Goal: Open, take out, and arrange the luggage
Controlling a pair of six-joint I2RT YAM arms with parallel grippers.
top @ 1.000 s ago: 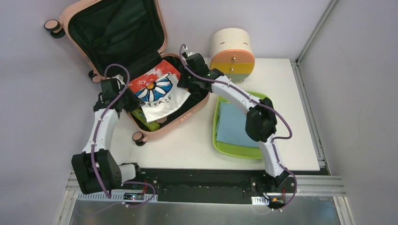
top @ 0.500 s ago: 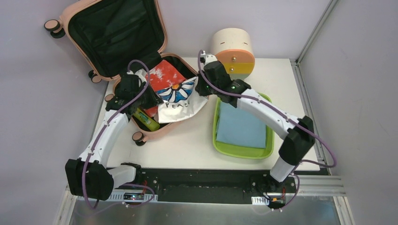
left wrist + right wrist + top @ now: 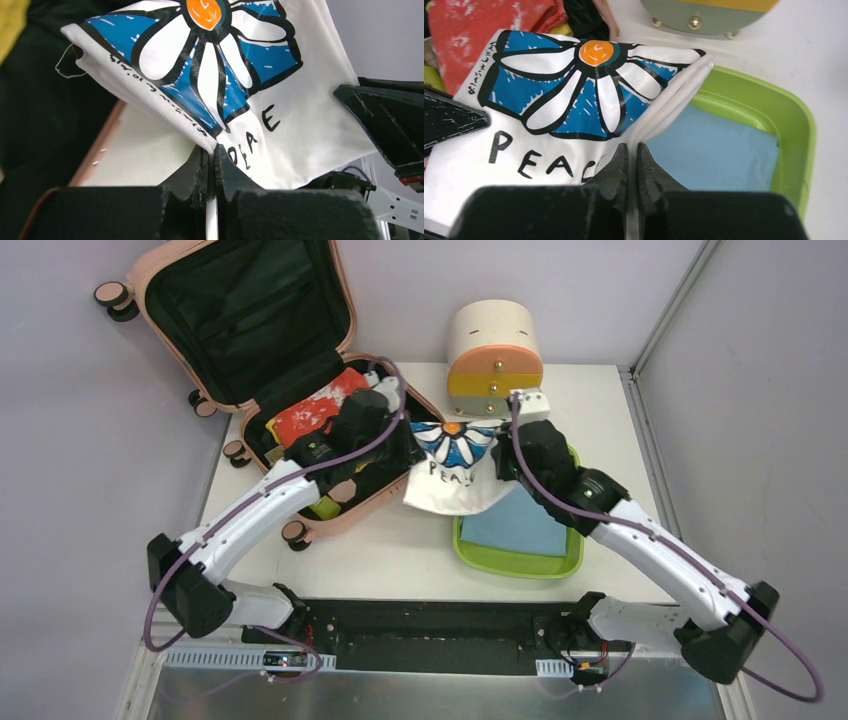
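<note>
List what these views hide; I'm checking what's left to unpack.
Top view: left arm covers part of the luggage; items beneath unseen.
Top and right wrist views: shirt overlaps the blue cloth in the green tray.
Right wrist view: right gripper hides the shirt's last letters.

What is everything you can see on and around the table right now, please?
luggage: one, peach-pink with black lining, open, table's far left
red garment: one, red-and-white, inside the luggage
daisy shirt: one, white with blue flower, held between luggage and tray
tray: one, lime green, table's right side
blue cloth: one, light blue, in the tray
drawer unit: one, cream with orange, yellow, grey drawers, far edge
table: one, white, underneath
left gripper: one, black, shut on daisy shirt
right gripper: one, black, shut on daisy shirt
</note>
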